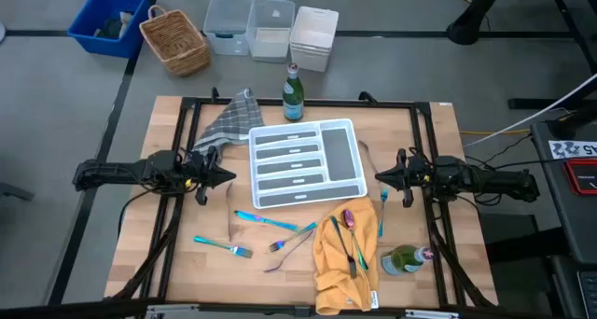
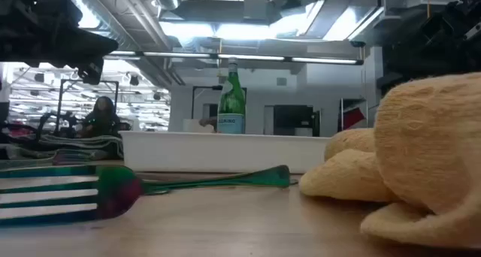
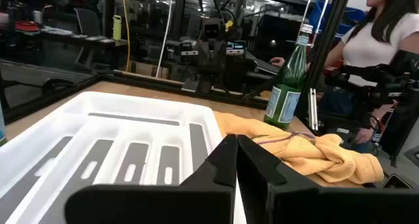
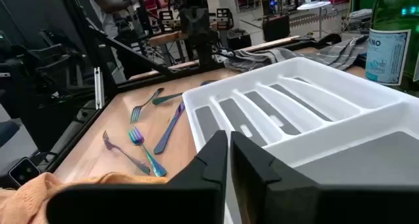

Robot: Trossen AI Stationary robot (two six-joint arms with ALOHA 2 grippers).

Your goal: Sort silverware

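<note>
Pale wooden planks make up the counter (image 1: 168, 263), framed by black rails. At its middle lies a white plastic divided tray (image 1: 303, 161), its slots bare of cutlery. Behind the tray stands a green glass bottle (image 1: 293, 94), beside a grey checked cloth (image 1: 229, 121). The left hand (image 1: 227, 175) hovers just off the tray's left edge, its dark fingers pressed narrow together with nothing between them. The right hand (image 1: 380, 174) hangs just off the tray's right edge, fingers likewise drawn close and holding nothing.

The silverware lies loose on the near half of the counter, in front of the tray: a bright blue knife (image 1: 265, 220), a teal fork (image 1: 224, 245) further left, and a purplish metal fork (image 1: 291, 237) next to a second one. A rumpled mustard-yellow cloth (image 1: 340, 268) carries an iridescent purple spoon (image 1: 349, 221) and a dark utensil (image 1: 340, 237). A slim blue fork (image 1: 381, 210) rests along the cloth's right side, near a second green bottle (image 1: 405, 258) lying down.
</note>
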